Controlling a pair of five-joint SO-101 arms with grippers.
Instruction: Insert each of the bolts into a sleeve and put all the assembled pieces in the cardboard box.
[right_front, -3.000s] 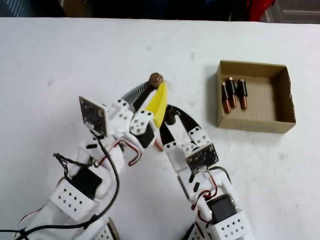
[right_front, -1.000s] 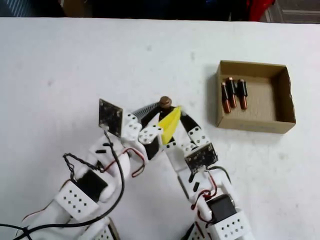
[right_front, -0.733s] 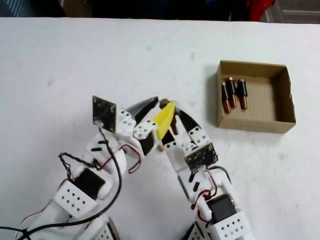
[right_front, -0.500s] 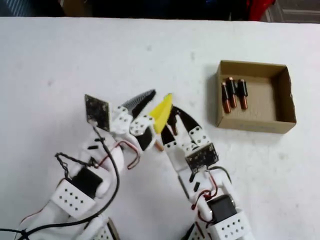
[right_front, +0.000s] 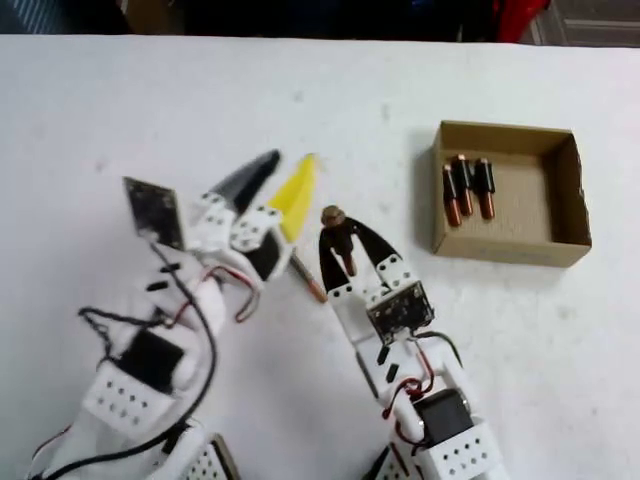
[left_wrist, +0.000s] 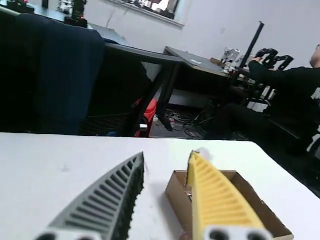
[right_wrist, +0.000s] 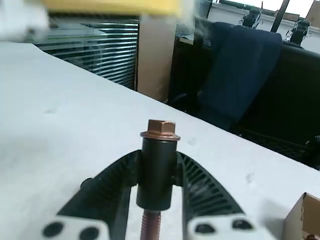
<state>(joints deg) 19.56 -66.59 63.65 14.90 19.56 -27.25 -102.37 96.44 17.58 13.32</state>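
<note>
R wrist: R claw (right_wrist: 159, 156) clenched on upright sleeve (right_wrist: 157, 175); bolt (right_wrist: 160, 129) thru it, head on top, thread below the fingers.
L wrist: L claw (left_wrist: 166, 156) released, gray + yellow fingers apart, nothing betw. them; box (left_wrist: 177, 197) on desk (left_wrist: 50, 160) just beyond the yellow tip.
High: L claw beside R claw, not touching; loose bolt (right_front: 308, 281) lies on desk betw. their bases; box well off R claw's outer side, 3 pieces (right_front: 466, 188) inside.

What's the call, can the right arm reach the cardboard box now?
Probably yes: bare table lies between the right claw, shut on the sleeved bolt, and the cardboard box; the left claw is on the far side.
</note>
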